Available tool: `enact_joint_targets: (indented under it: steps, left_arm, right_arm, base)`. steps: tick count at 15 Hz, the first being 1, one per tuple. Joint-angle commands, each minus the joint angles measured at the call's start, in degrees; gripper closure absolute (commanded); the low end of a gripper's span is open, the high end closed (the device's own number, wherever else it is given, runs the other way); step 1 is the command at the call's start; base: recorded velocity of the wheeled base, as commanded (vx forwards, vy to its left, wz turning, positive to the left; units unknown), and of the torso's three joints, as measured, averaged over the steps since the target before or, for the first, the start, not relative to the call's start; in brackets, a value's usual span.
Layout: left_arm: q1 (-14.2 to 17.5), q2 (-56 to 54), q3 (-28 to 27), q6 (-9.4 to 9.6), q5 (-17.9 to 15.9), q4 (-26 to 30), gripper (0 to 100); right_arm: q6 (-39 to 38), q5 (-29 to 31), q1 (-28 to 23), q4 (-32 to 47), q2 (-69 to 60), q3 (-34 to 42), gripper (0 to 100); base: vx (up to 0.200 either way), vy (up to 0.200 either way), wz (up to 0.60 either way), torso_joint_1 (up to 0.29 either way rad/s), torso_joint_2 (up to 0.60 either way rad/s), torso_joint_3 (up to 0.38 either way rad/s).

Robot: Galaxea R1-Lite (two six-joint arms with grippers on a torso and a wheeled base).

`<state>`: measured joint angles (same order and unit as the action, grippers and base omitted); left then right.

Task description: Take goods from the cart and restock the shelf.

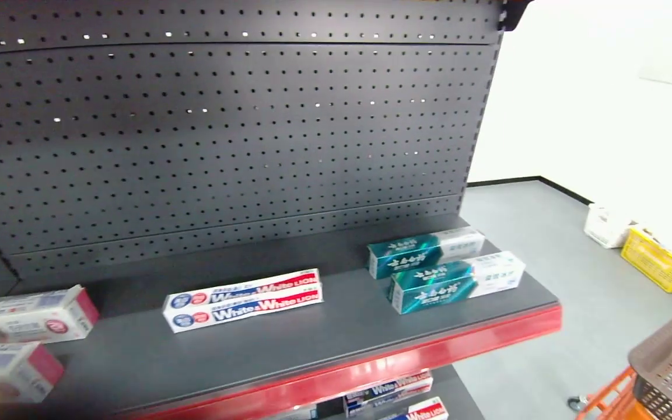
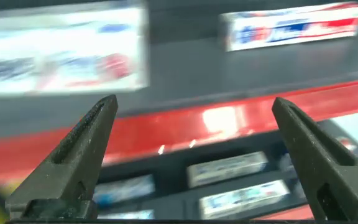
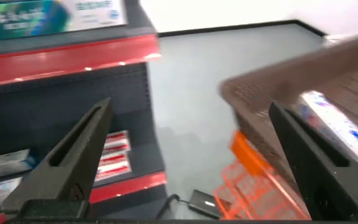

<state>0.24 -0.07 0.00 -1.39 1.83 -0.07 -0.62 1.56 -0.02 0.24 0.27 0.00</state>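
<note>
Both tools were spread wide and held nothing. The left tool (image 2: 194,102) faced the shelf (image 1: 342,332) at its red front edge. The right tool (image 3: 190,107) hung near the cart (image 3: 291,87), probably readied for a pick. A white-and-blue box (image 3: 337,121) lay in the cart's basket. Bare shelf showed between the red-and-white boxes (image 1: 242,300) and the teal boxes (image 1: 447,271), and along the front edge.

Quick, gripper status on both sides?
Left gripper: open, holding nothing.
Right gripper: open, holding nothing.
</note>
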Motion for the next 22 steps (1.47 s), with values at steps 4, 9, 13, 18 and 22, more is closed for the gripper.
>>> enact_joint_targets:
  steps: [4, 9, 13, 18, 22]
  left_arm:
    - [0.0, 0.1, 0.0, -0.02, 0.0, 0.1, 0]
    - [0.0, 0.1, 0.0, -0.02, 0.0, 0.0, 0]
    - [0.0, 0.1, 0.0, -0.02, 0.0, 0.0, 0]
    - [0.0, 0.1, 0.0, -0.02, 0.0, 0.0, 0]
    - [0.0, 0.1, 0.0, -0.02, 0.0, 0.0, 0]
  right_arm:
    - [0.0, 0.0, 0.0, 0.0, 0.1, 0.0, 0]
    - [0.0, 0.0, 0.0, 0.0, 0.1, 0.0, 0]
    - [0.0, 0.0, 0.0, 0.0, 0.1, 0.0, 0]
    - [0.0, 0.0, 0.0, 0.0, 0.1, 0.0, 0]
    - [0.0, -0.6, 0.0, 0.0, 0.1, 0.0, 0]
  base:
    - [0.000, 0.000, -0.60, 0.002, 0.00, 0.002]
    - [0.000, 0.000, -0.48, 0.006, 0.00, 0.003]
    - [0.000, 0.000, 0.00, 0.000, 0.00, 0.000]
    - [0.000, 0.000, -0.12, 0.000, 0.00, 0.001]
    - [0.000, 0.000, -0.15, 0.001, 0.00, 0.001]
